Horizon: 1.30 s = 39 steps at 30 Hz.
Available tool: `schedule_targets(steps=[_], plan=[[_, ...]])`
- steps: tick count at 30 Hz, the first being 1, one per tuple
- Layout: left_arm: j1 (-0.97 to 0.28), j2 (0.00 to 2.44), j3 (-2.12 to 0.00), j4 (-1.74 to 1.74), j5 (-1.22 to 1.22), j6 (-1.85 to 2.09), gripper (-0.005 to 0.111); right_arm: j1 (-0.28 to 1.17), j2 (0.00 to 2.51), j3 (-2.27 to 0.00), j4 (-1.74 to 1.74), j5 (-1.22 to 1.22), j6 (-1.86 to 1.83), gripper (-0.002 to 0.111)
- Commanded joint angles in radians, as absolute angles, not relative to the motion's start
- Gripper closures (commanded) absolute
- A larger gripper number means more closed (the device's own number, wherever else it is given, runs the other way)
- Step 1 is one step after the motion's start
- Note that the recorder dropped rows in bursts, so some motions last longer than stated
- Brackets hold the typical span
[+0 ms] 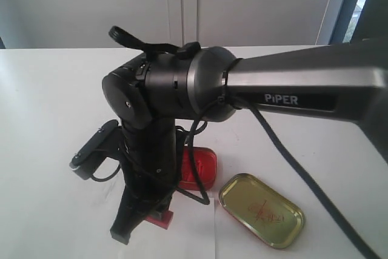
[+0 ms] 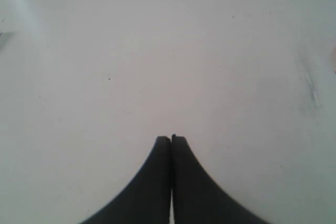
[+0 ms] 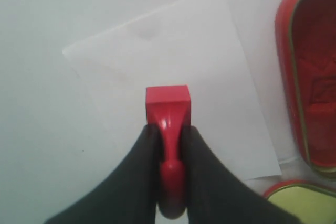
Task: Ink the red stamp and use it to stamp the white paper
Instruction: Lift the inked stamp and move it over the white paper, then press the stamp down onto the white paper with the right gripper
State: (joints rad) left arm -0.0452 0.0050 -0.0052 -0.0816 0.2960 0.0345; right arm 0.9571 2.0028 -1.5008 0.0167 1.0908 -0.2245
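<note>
White surface fills our views. We see the right jaws clenched on the red stamp, its base over the white paper, perhaps touching. Beside the paper lie the red ink tin and the gold lid. The right arm blocks much of our exterior view. Elsewhere the left jaws are pressed together above bare surface.

White table carries white paper, open red ink tin lower centre of exterior view, gold lid lower right, near tin.
</note>
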Motion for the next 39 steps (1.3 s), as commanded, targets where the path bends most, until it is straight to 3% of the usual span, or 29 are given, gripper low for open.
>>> schedule_targets(steps=[1, 39], plan=[[-0.043, 0.000, 0.000, -0.085, 0.291, 0.033, 0.107, 0.959, 2.001, -1.447, 0.000, 1.047, -0.281, 0.108], [-0.043, 0.000, 0.000, -0.085, 0.291, 0.033, 0.107, 0.957, 2.118, -1.405, 0.013, 0.965, -0.357, 0.108]])
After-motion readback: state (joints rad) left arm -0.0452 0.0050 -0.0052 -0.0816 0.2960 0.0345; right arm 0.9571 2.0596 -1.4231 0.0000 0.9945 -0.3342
